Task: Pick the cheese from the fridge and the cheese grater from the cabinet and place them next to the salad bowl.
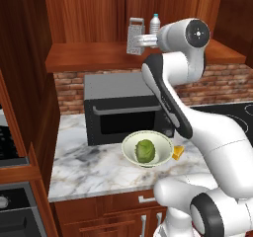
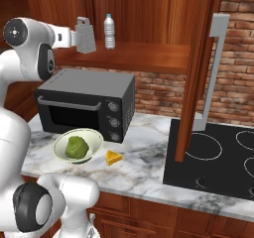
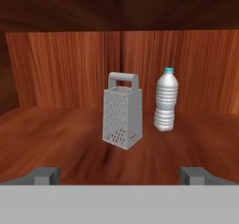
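The gripper [image 3: 119, 174], jaws spread wide and holding nothing, faces the upright cheese grater [image 3: 122, 111] on the cabinet [image 3: 56, 139] shelf (water bottle [image 3: 166, 99] just beside it).

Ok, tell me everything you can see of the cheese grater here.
The cheese grater is a small grey metal box grater, tapering upward, its faces dotted with fine holes, with a loop handle on top. It stands upright on the cabinet's wooden shelf, beside a clear water bottle but apart from it. Nothing grips it: the gripper faces it with fingers spread wide, short of it.
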{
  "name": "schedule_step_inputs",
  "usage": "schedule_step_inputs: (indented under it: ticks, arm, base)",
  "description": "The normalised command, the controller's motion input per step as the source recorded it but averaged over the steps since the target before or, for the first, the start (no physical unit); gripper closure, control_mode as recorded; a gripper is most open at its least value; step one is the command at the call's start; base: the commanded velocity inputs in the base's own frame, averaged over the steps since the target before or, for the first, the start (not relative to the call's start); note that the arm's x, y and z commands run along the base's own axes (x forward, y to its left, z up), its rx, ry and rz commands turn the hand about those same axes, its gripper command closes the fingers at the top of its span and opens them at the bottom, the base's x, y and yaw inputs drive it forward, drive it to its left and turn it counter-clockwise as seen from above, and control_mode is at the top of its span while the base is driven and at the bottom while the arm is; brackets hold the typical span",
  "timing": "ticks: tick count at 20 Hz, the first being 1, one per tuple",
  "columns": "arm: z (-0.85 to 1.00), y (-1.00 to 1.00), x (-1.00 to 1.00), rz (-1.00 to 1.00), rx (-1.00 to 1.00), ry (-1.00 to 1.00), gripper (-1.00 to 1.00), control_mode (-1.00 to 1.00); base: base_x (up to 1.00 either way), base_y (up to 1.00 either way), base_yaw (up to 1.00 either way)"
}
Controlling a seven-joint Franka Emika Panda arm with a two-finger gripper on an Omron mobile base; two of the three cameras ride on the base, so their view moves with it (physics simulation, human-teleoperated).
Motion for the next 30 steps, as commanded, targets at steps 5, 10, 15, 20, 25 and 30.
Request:
schedule_step_inputs:
  ticks: [5, 10, 15, 20, 25, 30]
  arm:
    - [0.06, 0.06, 0.27, 0.0, 0.0, 0.01, -1.0, -1.0]
    - [0.0, 0.01, 0.31, 0.0, 0.0, 0.02, -1.0, -1.0]
    - [0.0, 0.03, 0.39, 0.0, 0.0, 0.02, -1.0, -1.0]
    - [0.0, 0.04, 0.36, 0.0, 0.0, 0.01, -1.0, -1.0]
    - [0.0, 0.0, 0.25, 0.0, 0.0, 0.04, -1.0, -1.0]
    - [-0.07, 0.0, 0.33, 0.0, 0.0, 0.07, -1.0, -1.0]
  base:
    - [0.0, 0.0, 0.0]
    - [0.0, 0.0, 0.0]
    - [0.0, 0.0, 0.0]
    - [0.0, 0.0, 0.0]
    - [0.0, 0.0, 0.0]
    - [0.0, 0.0, 0.0]
